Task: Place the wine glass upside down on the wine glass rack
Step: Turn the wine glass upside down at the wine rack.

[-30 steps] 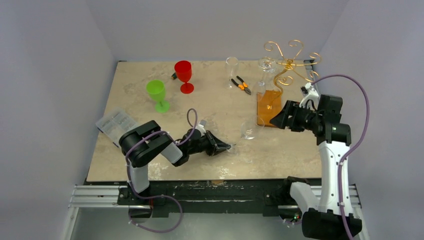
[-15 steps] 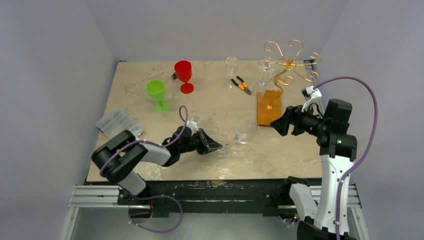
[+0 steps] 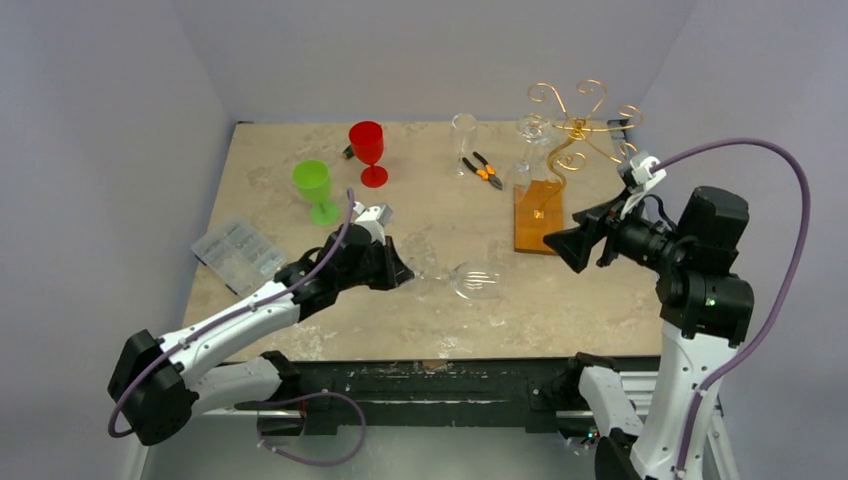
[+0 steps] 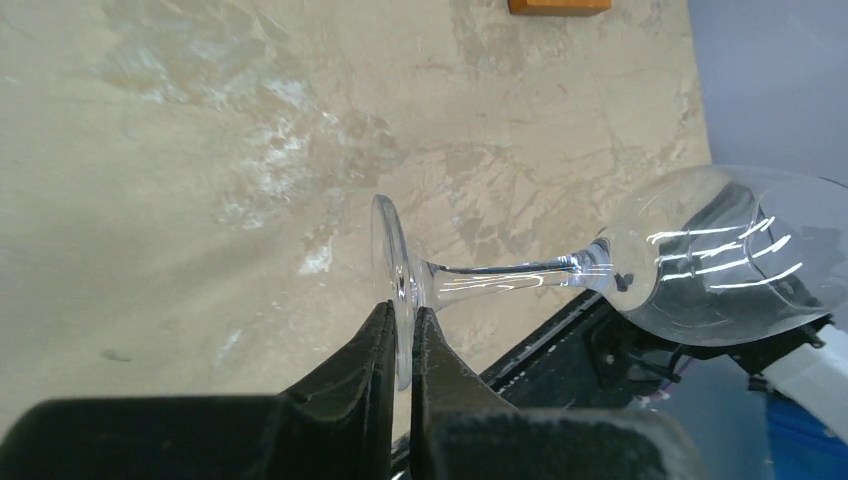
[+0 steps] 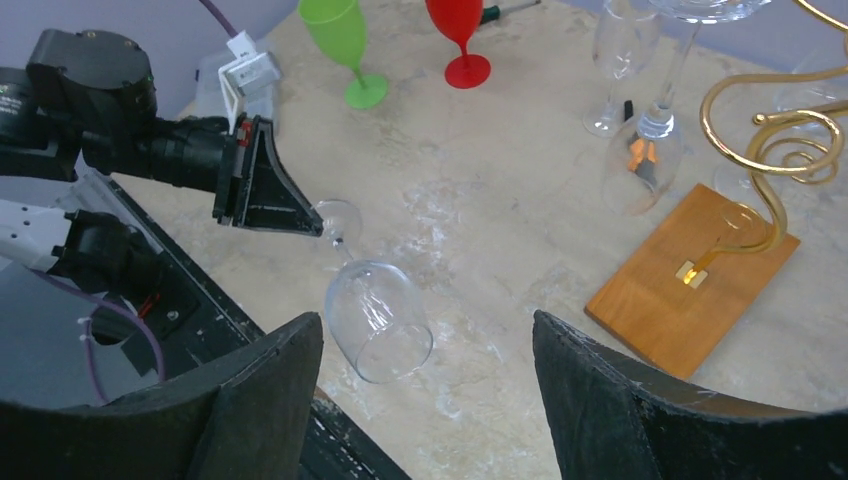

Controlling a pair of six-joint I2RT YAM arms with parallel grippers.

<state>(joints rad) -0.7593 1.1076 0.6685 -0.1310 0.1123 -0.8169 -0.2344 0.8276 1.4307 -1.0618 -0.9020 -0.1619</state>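
A clear wine glass [image 3: 478, 280] hangs on its side above the table's near middle, bowl pointing right. My left gripper [image 3: 400, 272] is shut on the rim of its round foot [image 4: 392, 270]. The stem [image 4: 500, 275] and bowl [image 4: 720, 250] stick out past the black fingers [image 4: 360, 370]. The wine glass rack [image 3: 575, 125], gold spirals on an orange-brown base [image 3: 538, 215], stands at the far right. My right gripper [image 3: 560, 243] hovers open, right of the glass and in front of the base, holding nothing. From the right wrist the bowl [image 5: 378, 320] shows between its spread fingers [image 5: 270, 390].
Another clear glass [image 5: 645, 150] hangs bowl-down at the rack. A tall clear glass [image 3: 463, 140] stands and orange-handled pliers [image 3: 485, 170] lie just left of it. A red goblet [image 3: 367, 150] and a green goblet [image 3: 315, 188] stand far left, a plastic box [image 3: 235, 250] at the left edge.
The left arm has stretched out and up, carrying the glass by its foot up off the table. The right arm has risen, its jaws spread wider.
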